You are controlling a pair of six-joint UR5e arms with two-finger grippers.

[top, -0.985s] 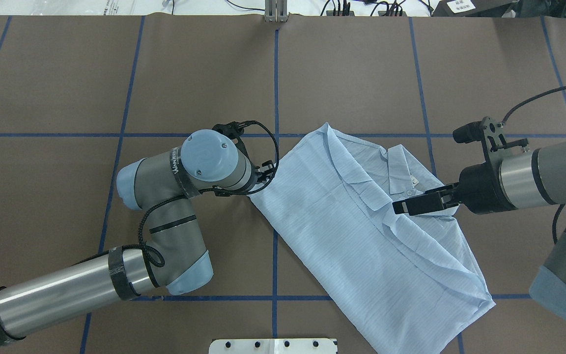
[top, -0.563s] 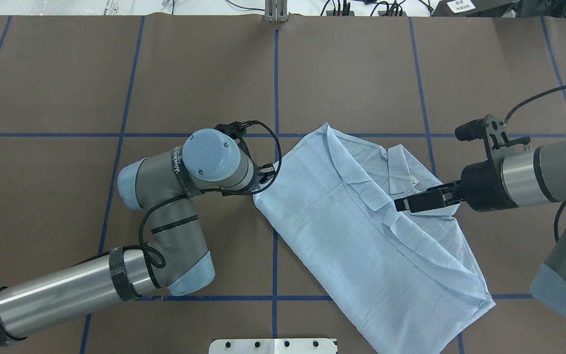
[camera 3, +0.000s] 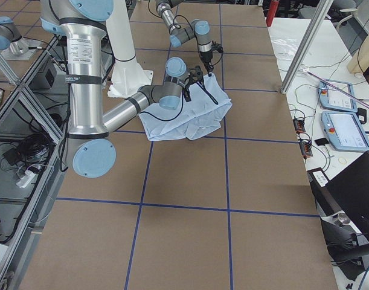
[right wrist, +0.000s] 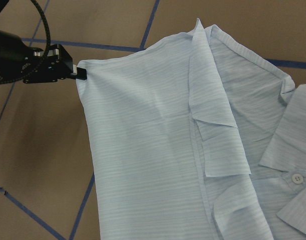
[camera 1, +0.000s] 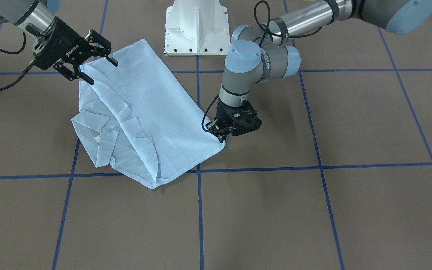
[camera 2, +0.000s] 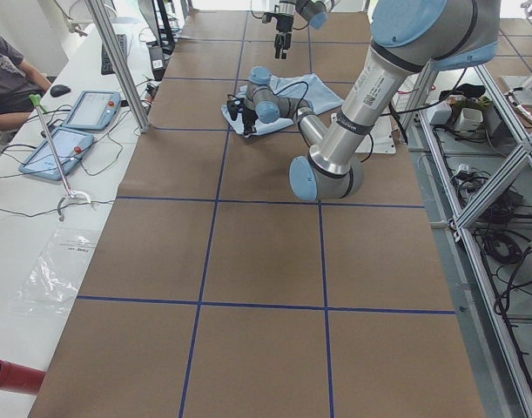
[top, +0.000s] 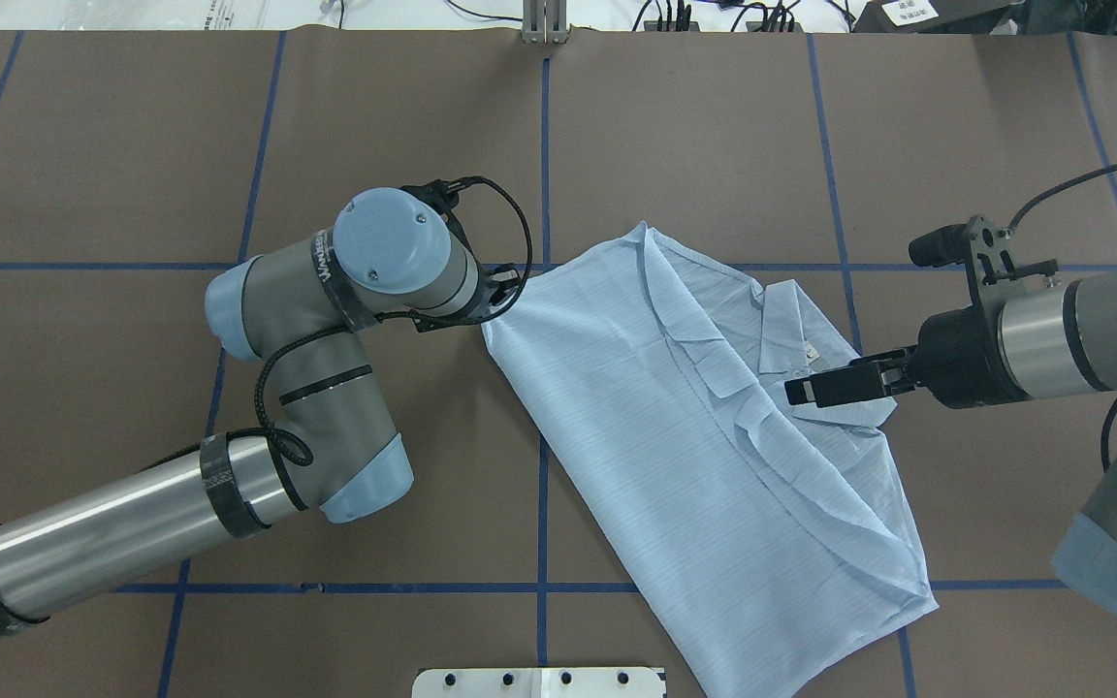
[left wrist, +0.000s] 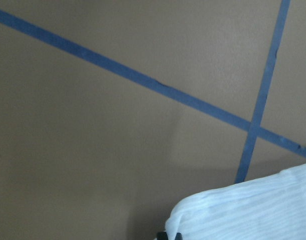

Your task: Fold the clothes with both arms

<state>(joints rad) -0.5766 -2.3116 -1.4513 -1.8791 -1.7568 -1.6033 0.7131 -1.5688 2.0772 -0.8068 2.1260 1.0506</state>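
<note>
Overhead exterior view is showing the pale-blue shirt (top: 675,456) lying flat on the brown table (top: 132,145), slanting from the middle of the table toward the edge nearest the robot, a little to the robot's right of centre. It is lying folded lengthwise, with its collar (top: 791,330) pointing toward the table's right end. The left gripper (camera 1: 221,138) is standing low at the shirt's corner nearest the table's left end, its jaws closed together and pinching that corner of cloth; the right wrist-mounted view is showing the black fingertips (right wrist: 75,74) nipping the fabric. The right gripper (camera 1: 102,72) is hovering over the shoulder area just beside the collar, its jaws spread wide and gripping nothing. Blue tape lines (top: 544,145) are crossing the table under the shirt, and the white pedestal (camera 1: 196,26) is sitting at the robot's edge, near the shirt's end.
</note>
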